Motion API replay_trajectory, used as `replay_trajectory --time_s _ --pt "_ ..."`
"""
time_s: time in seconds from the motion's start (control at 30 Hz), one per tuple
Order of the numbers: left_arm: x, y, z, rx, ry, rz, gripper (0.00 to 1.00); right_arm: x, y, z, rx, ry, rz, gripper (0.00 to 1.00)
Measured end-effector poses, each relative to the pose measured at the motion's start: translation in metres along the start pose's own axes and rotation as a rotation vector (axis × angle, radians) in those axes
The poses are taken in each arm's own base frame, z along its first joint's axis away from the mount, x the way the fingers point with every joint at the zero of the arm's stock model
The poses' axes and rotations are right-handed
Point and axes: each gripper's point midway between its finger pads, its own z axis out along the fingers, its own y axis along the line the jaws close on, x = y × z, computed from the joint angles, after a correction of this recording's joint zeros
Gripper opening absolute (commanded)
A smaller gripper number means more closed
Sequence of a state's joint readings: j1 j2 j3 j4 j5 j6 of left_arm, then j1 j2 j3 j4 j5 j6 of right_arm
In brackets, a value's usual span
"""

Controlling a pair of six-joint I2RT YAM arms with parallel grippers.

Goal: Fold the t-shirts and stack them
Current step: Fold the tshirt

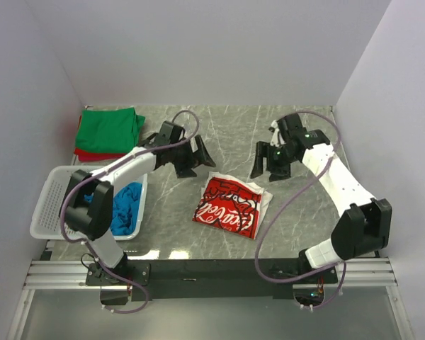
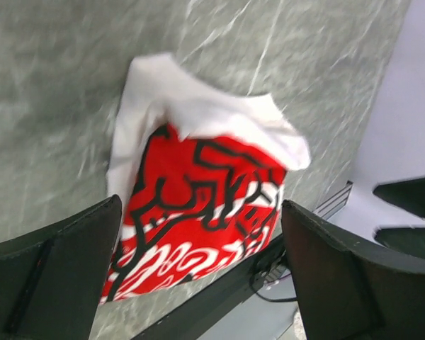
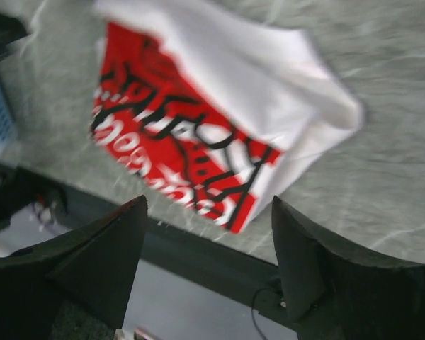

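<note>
The white t-shirt with red script print [image 1: 230,203] lies folded into a small square on the table's middle; it also shows in the left wrist view [image 2: 198,212] and the right wrist view [image 3: 212,106]. A folded green t-shirt [image 1: 111,129] rests on a red one [image 1: 92,154] at the back left. A bright blue t-shirt [image 1: 126,207] is crumpled in the white basket [image 1: 53,202]. My left gripper [image 1: 193,157] hovers open just behind the printed shirt's left corner, holding nothing. Behind its right corner my right gripper [image 1: 269,161] is open and empty too.
Grey walls close the table on the left, back and right. A black rail [image 1: 198,269] runs along the near edge by the arm bases. The basket stands at the left edge, in front of the green and red stack.
</note>
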State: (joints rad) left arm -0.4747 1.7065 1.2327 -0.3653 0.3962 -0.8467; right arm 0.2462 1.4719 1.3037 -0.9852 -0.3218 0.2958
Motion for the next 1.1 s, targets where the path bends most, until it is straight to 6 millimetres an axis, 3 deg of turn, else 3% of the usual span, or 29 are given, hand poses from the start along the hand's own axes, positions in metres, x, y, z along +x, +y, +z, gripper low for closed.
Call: replay_trajectory --time_s 0.13,0.23,0.37,0.5,0.7,0.87,1.1 --pt "0.024 0.022 -0.007 -0.029 0.024 -0.015 0.99 0.026 0.038 0.007 -0.108 0.054 -0.055 0.57" --pt "0.039 0.037 -0.009 -0.052 0.045 -0.028 0.99 0.054 0.045 0.027 -0.133 0.153 -0.063 0.44" --pt "0.051 0.047 -0.013 -0.059 0.051 -0.033 0.99 0.090 0.021 0.064 -0.073 0.302 -0.016 0.37" --pt "0.057 0.053 -0.014 -0.050 0.043 -0.031 0.99 0.114 0.001 0.079 -0.015 0.378 0.017 0.36" --pt "0.069 0.068 -0.010 -0.056 0.049 -0.038 0.99 0.128 -0.016 0.105 0.034 0.440 0.042 0.35" --pt "0.079 0.079 -0.005 -0.054 0.058 -0.051 0.99 0.132 -0.017 0.109 0.030 0.470 0.068 0.34" --pt "0.096 0.067 0.011 0.012 0.104 -0.022 0.99 0.132 -0.018 0.109 0.031 0.482 0.077 0.34"
